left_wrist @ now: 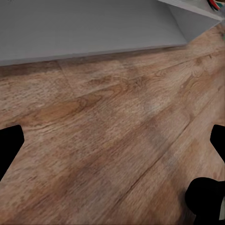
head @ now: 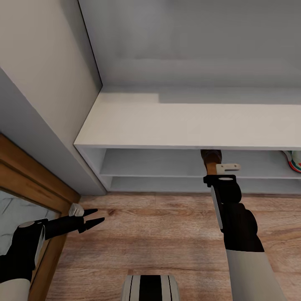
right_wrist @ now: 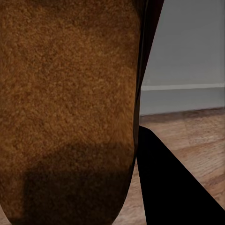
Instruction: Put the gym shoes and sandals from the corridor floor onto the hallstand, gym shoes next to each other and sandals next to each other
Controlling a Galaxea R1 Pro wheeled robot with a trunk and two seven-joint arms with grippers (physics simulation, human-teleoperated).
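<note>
A: Why was the right arm reaching so far forward at centre-right of the head view?

B: It was feeding a sandal into the rack. The right gripper sat at the mouth of the upper slot, just under the top board, and the sandal's front end was already tucked beneath that board. I'd judge the height was chosen so the shoe would clear the shelf lip.

A: Were the jaws closed on it?

B: Yes, clamped on the sandal. In the right wrist view the tan footbed took up most of the frame, with one dark finger lying alongside its edge.

A: Which way did it point?

B: Its long axis ran front to back, in line with the forearm, straight into the slot. Toe or heel first, I couldn't tell.

A: And the left arm?

B: Low at lower left, over the floor, near a wooden door frame. The left gripper had its jaws parted and held nothing.

A: Anything shelved already?

B: A gym shoe showed at the right edge, in the same upper slot, well apart from the sandal. That left room between them, probably for the mates.
</note>
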